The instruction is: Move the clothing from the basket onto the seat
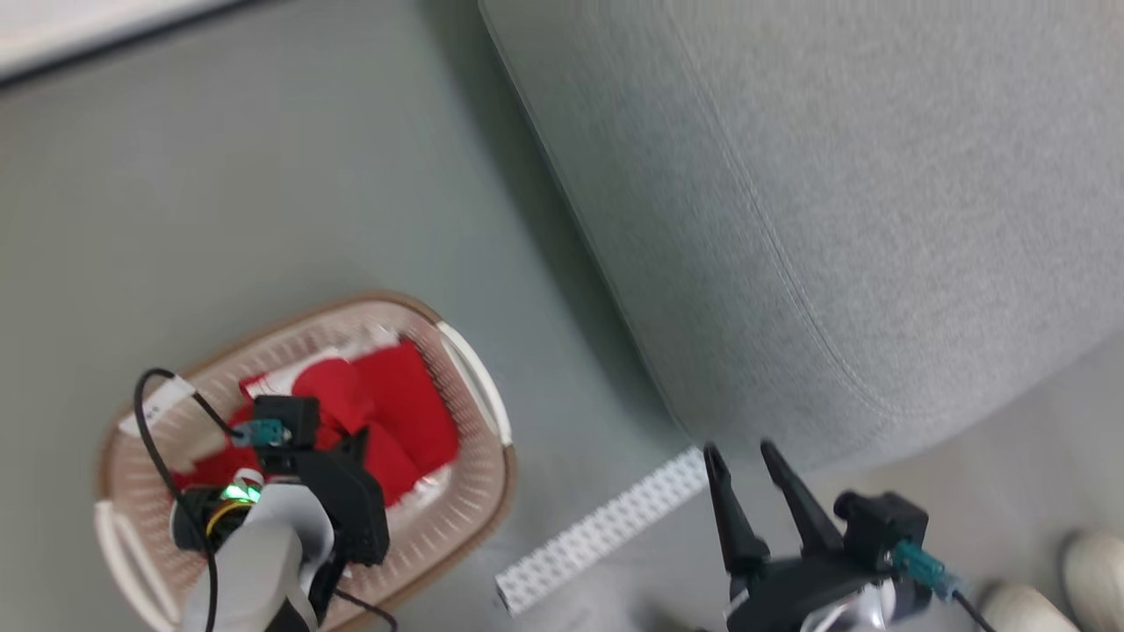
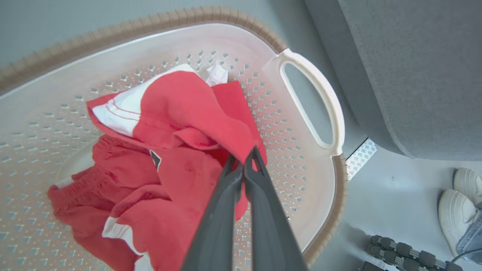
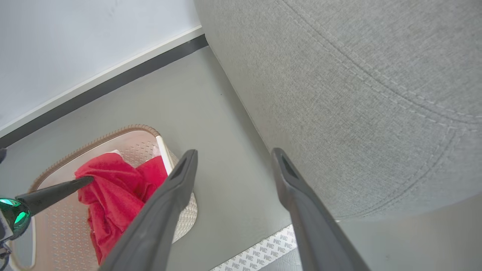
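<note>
The clothing (image 2: 180, 113), bright red garments with white trim, lies heaped in the cream basket (image 2: 150, 20). My left gripper (image 2: 244, 158) is down inside the basket, shut on a raised fold of the top red garment. In the right wrist view one dark left finger (image 3: 56, 192) touches the clothing (image 3: 113, 188), which is pulled up towards it. The basket (image 1: 307, 312) stands on the floor left of the grey seat (image 1: 834, 219). My right gripper (image 1: 739, 452) is open and holds nothing, beside the seat's rounded corner.
A white perforated strip (image 1: 606, 527) lies on the grey floor between the basket and the seat corner. A person's white shoes (image 1: 1093, 562) stand at the lower right. A wall with dark skirting (image 3: 113, 81) runs behind the basket.
</note>
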Motion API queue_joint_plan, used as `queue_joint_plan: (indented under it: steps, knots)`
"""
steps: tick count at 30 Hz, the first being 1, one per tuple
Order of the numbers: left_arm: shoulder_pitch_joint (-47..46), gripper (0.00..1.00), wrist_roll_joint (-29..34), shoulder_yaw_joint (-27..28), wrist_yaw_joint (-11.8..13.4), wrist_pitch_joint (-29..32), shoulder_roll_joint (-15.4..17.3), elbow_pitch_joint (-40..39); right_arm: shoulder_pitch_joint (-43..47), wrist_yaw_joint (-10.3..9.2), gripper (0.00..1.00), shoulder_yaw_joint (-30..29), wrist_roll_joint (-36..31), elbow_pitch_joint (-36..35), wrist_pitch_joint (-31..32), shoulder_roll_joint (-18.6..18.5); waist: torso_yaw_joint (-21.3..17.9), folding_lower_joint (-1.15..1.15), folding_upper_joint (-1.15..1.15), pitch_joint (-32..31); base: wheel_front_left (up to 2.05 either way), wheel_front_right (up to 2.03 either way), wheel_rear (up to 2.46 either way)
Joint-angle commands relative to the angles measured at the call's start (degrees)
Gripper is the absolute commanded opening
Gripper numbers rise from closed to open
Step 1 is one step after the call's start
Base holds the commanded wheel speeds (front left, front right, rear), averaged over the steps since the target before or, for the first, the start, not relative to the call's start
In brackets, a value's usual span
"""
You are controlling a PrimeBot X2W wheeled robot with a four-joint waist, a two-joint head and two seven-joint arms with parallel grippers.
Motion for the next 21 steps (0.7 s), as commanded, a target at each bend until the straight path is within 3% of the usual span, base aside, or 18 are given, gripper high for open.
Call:
queue_joint_plan:
  steps: [1, 6, 14, 21]
  knots:
    - [2.2, 0.00, -1.8, -1.3, -0.9, 0.1, -0.4, -1.0, 2.0, 0.02, 1.00, -0.4, -0.7, 0.5, 0.7, -0.7, 11.9, 0.01, 0.00, -15.8, 0.00, 0.00, 0.00]
    - [7.0, 0.00, -12.3, -9.1, -1.7, 2.7, -0.5, -10.0, 5.2, 0.02, 1.00, 0.3, -1.9, 0.1, 4.4, -2.6, 17.4, 0.01, 0.00, -24.2, 0.00, 0.00, 0.00]
    - [10.6, 0.00, -23.9, -20.7, 6.2, 3.7, -0.4, -23.3, 9.2, 0.02, 1.00, 2.8, -1.3, -4.1, 10.6, -5.7, 22.9, 0.01, 0.00, -34.8, 0.00, 0.00, 0.00]
    - [7.9, 0.00, -26.3, -24.1, 9.3, 4.1, -0.3, -29.1, 10.4, 0.02, 1.00, 4.0, -0.6, -6.7, 13.4, -5.2, 24.7, 0.01, 0.00, -39.2, 0.00, 0.00, 0.00]
